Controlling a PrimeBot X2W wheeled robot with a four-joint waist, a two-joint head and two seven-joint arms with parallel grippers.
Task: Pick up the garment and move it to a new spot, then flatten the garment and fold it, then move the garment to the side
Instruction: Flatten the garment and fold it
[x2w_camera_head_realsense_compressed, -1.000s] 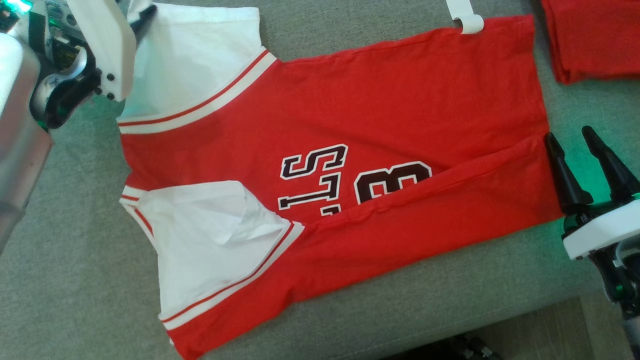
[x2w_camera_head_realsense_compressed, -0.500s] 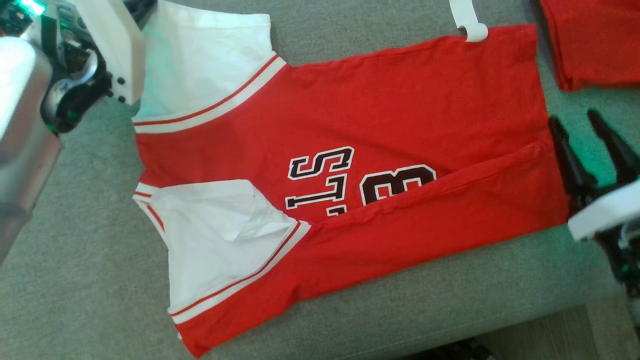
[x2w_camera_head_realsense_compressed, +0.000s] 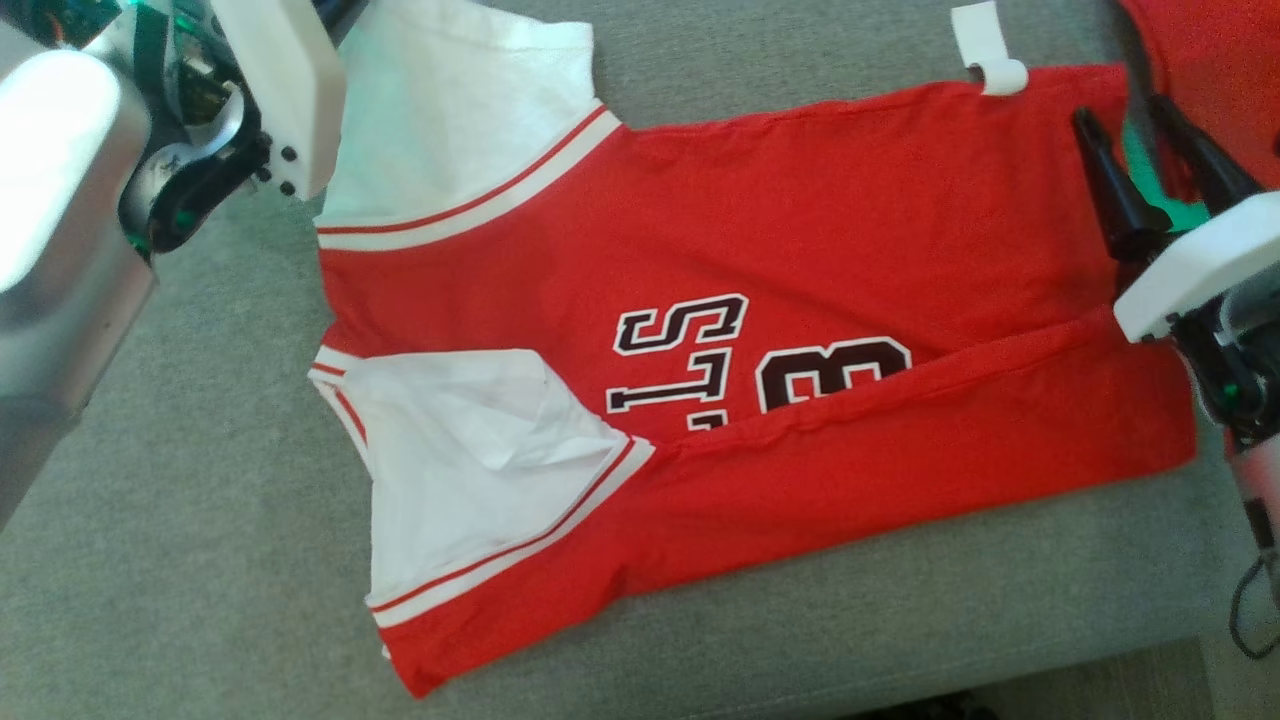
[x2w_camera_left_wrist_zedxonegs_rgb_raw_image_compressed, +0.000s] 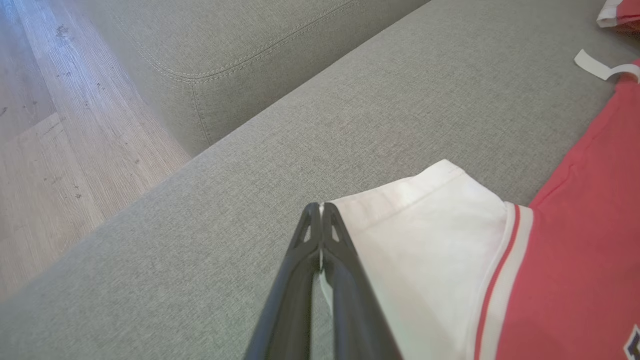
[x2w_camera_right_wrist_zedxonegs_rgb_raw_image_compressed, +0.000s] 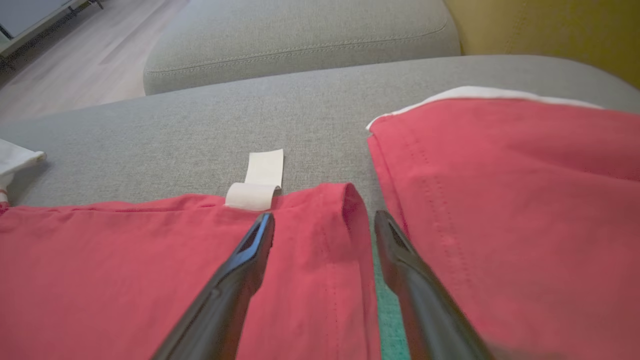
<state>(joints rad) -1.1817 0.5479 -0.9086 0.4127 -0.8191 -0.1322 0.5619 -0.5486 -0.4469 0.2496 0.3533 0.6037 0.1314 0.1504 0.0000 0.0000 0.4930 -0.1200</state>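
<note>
A big grey sofa (x2w_camera_head_realsense_compressed: 200, 560) carries everything, and its top is flat. Beside it runs a pale wood floor (x2w_camera_left_wrist_zedxonegs_rgb_raw_image_compressed: 55, 150). Something yellow (x2w_camera_right_wrist_zedxonegs_rgb_raw_image_compressed: 550, 25) stands behind the sofa; it may be a cushion, but it is hard to tell.

The red shirt (x2w_camera_head_realsense_compressed: 820, 220) lies spread on the sofa, with its near side folded over the black letters. A white tag (x2w_camera_head_realsense_compressed: 990, 60) sticks out at its far edge (it curls a little). Another red cloth (x2w_camera_right_wrist_zedxonegs_rgb_raw_image_compressed: 500, 170) lies just beside the shirt.

The left tool (x2w_camera_left_wrist_zedxonegs_rgb_raw_image_compressed: 320, 207) reaches in from the left, clenched on the edge of the far white sleeve (x2w_camera_left_wrist_zedxonegs_rgb_raw_image_compressed: 425, 225). The right tool (x2w_camera_right_wrist_zedxonegs_rgb_raw_image_compressed: 325, 217) points at the shirt's hem corner, fingers apart and holding nothing, with one finger over the shirt.
</note>
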